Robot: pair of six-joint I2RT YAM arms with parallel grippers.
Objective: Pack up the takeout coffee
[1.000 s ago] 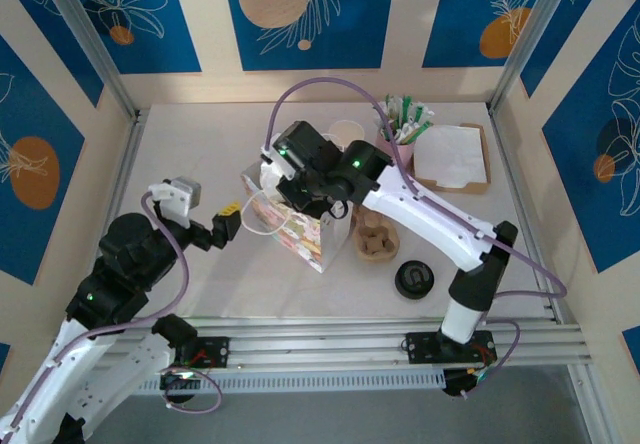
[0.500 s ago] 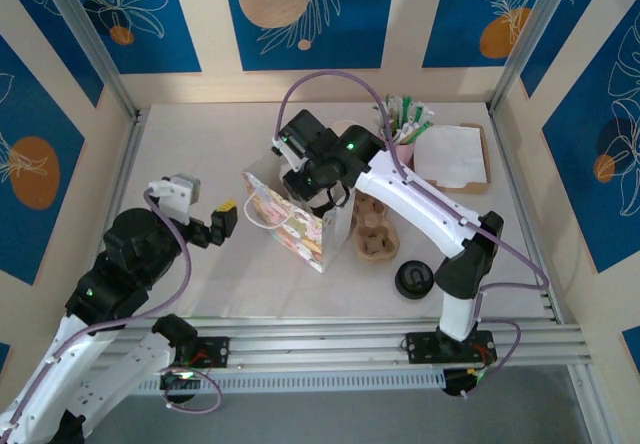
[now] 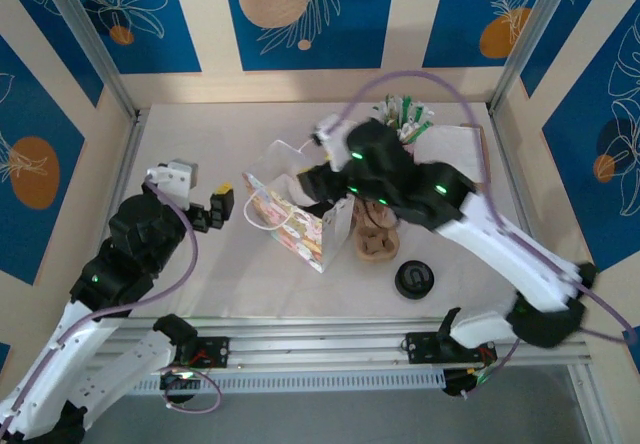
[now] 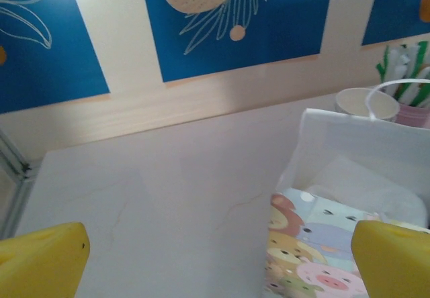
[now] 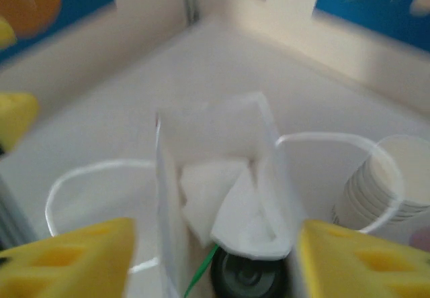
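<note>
Right gripper (image 5: 215,247) hangs over the gift bag (image 5: 215,127), jaws spread wide, gripping nothing. Best move is to lift straight up so the fingers miss the bag handle (image 5: 322,137) and don't tip it. Lidded takeout coffee (image 5: 245,276) sits inside the bag at the claw's 6 o'clock; second coffee (image 3: 413,279) stands at the bag's 4 o'clock.

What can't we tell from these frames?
- Right wrist: takeout coffee in the bag, blurred, lid cut by the bottom edge, body under white paper; upright or not, unclear.
- Top external: bag mouth partly covered by the right arm.
- Left wrist: bag floor behind its own wall.
</note>
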